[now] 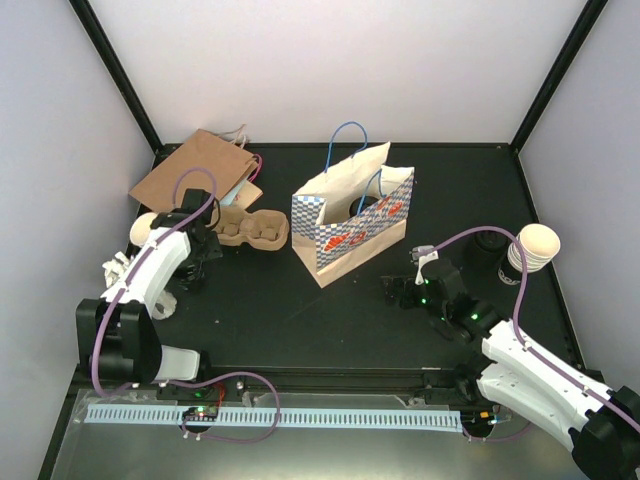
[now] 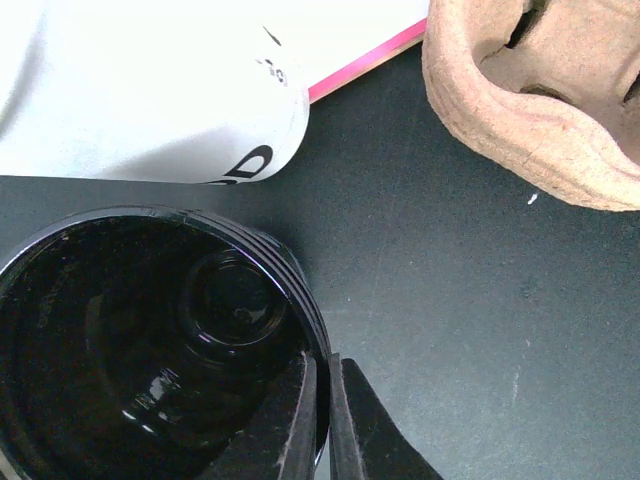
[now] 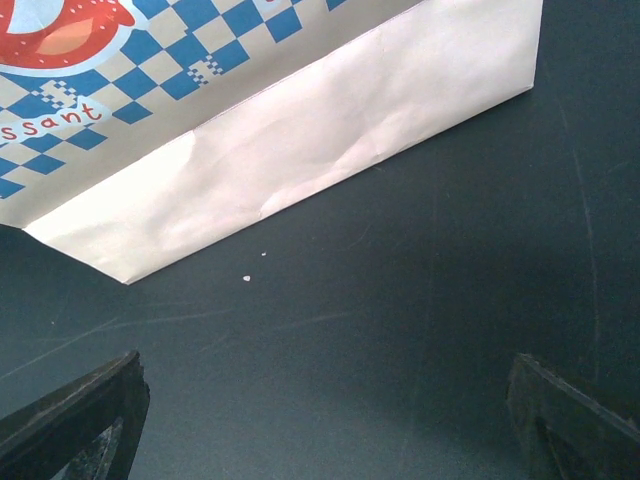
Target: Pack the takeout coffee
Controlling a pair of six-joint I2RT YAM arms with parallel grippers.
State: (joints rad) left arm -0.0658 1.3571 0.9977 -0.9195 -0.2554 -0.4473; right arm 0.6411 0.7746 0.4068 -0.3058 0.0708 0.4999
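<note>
Black table [image 1: 300,320] is sitting between white walls. From above, the left claw [image 1: 197,258] is reaching down at the left side, near a tray [image 1: 250,230] and a brown bag [image 1: 195,165]. A white cup [image 1: 145,228] is lying just left of that arm. A checked bag [image 1: 350,225] is standing in the middle. The right claw [image 1: 412,290] is hanging low beside it on the right. A cup stack [image 1: 535,248] is standing at the far right.

From the left wrist, the left claw is pinching the rim of a black cup [image 2: 150,340], with one finger inside and one outside. The black cup is sitting on the table, just in front of the white cup. The tray is peeking in at the top right.

From the right wrist, the right claw is gaping wide and holding nothing. It is hanging over bare table, with the checked bag just ahead.
</note>
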